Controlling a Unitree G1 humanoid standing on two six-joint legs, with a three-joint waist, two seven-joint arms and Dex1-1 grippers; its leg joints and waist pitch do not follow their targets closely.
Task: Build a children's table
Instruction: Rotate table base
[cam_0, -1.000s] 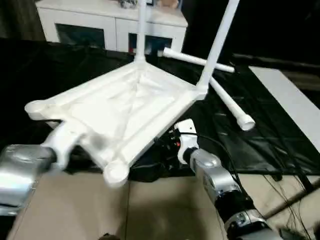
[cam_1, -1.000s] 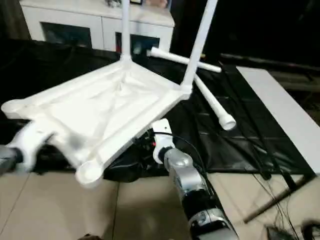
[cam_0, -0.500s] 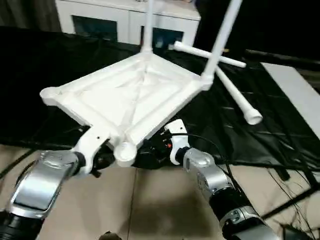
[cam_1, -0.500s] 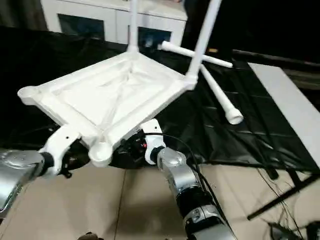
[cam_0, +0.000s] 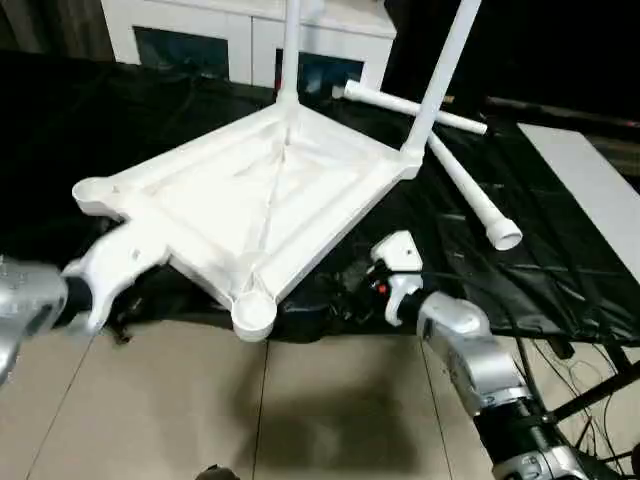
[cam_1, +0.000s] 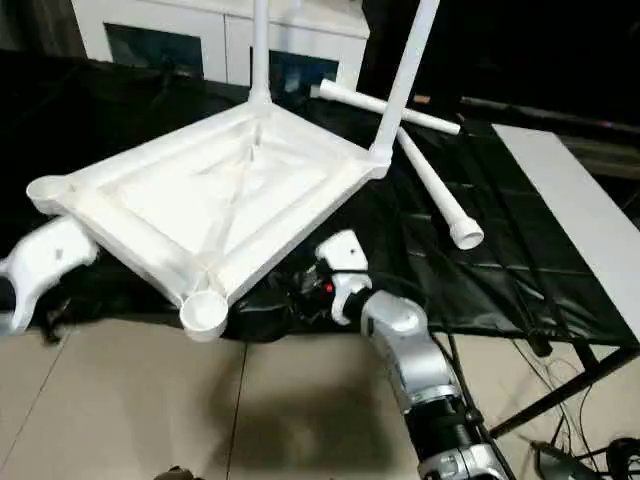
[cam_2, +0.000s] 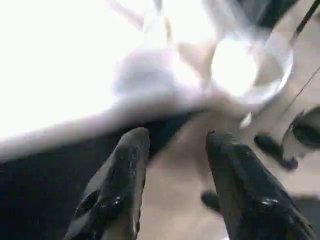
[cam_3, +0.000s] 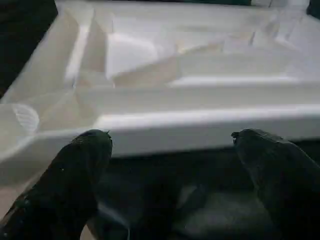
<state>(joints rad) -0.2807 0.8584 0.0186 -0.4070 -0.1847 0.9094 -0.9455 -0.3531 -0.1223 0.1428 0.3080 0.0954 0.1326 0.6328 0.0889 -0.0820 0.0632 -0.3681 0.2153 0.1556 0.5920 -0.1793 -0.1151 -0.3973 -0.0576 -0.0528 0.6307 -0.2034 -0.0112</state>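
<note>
Head views: the ribbed white plastic tabletop (cam_0: 250, 205) lies upside down on black sheeting (cam_0: 560, 270), two tapered legs (cam_0: 445, 75) upright in far sockets, two loose legs (cam_1: 432, 195) right.

Left wrist: left end effector (cam_2: 172, 150) half-open, empty, by a round socket (cam_2: 250, 67).

Right wrist: right end effector (cam_3: 170, 145) wide open, facing the tabletop's smooth rim.

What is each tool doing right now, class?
Left tool: open, holding nothing, just short of the tabletop.
Right tool: wide open, empty, facing the tabletop's edge.
</note>
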